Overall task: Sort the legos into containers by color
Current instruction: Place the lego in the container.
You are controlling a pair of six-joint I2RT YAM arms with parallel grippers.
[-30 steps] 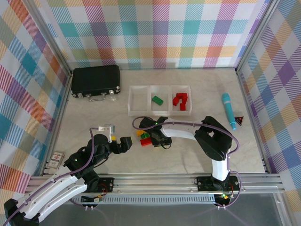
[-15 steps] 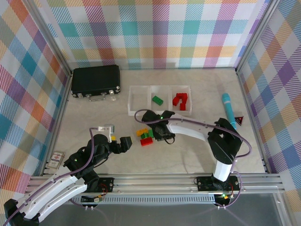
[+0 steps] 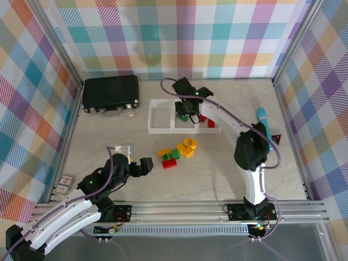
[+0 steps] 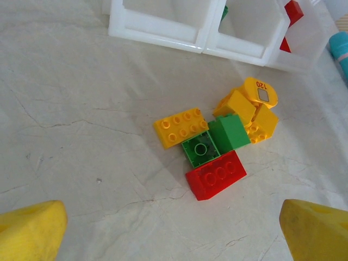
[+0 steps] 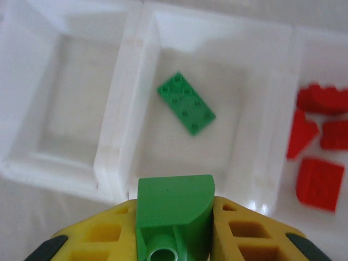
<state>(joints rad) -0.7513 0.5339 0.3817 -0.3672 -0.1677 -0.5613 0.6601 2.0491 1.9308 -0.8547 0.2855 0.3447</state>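
My right gripper is shut on a green lego with one rounded corner and hangs over the near wall of the middle container. A flat green plate lies in that bin. Several red legos lie in the right bin. The left bin's wall frames a bare floor. In the top view the right gripper sits above the row of containers. Loose yellow, green and red legos lie heaped ahead of my open left gripper, apart from its fingertips.
A black latched case lies at the back left. A teal pen and a small red-and-black triangle rest near the right wall. A small card lies at the front left. Checked walls close in three sides.
My right gripper has left the heap with the green lego and carried it back over the middle container. Yellow pieces it had covered now show. The left arm has hardly moved.
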